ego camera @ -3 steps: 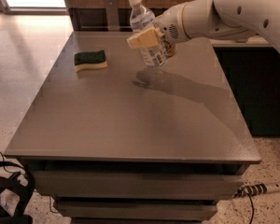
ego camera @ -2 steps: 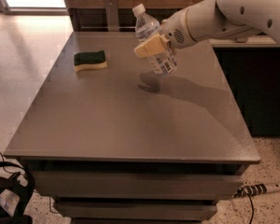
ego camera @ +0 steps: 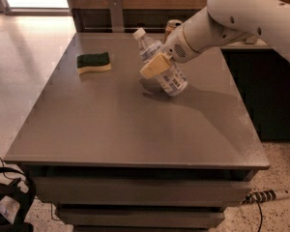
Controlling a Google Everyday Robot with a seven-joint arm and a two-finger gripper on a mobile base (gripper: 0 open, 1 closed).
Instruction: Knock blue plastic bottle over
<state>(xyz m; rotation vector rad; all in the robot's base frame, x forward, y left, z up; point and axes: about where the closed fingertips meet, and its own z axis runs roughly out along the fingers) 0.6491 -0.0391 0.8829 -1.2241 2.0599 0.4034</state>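
Camera view is showing the blue plastic bottle [ego camera: 170, 79] going over. A second ago it was leaning only a little, and now it is lying at a steep slant, with its white cap [ego camera: 139, 33] pointing up and toward the far-left corner and its base swinging down toward me. The tool [ego camera: 153, 62] is tipping with it, keeping its place on the upper body of the bottle. I am seeing the tan near finger [ego camera: 157, 65] lying across the front. The other finger is hidden behind the plastic, so I am judging the tool to be closed around the bottle rather than pushing it from one side.

The bottle is sitting about midway along the far edge of the tabletop [ego camera: 111, 124], a little in from that edge. Its base is low over its own shadow, though I cannot tell whether it is touching. The arm [ego camera: 241, 13] is reaching in from the right edge.

The green and yellow sponge [ego camera: 93, 62] is lying well apart near the far-left corner. The can [ego camera: 173, 24] is peeking out at the far edge, just behind the arm.

To my eye the tilt is past halfway. The bottle is not down on its side yet, so I am still counting the knock as unfinished.
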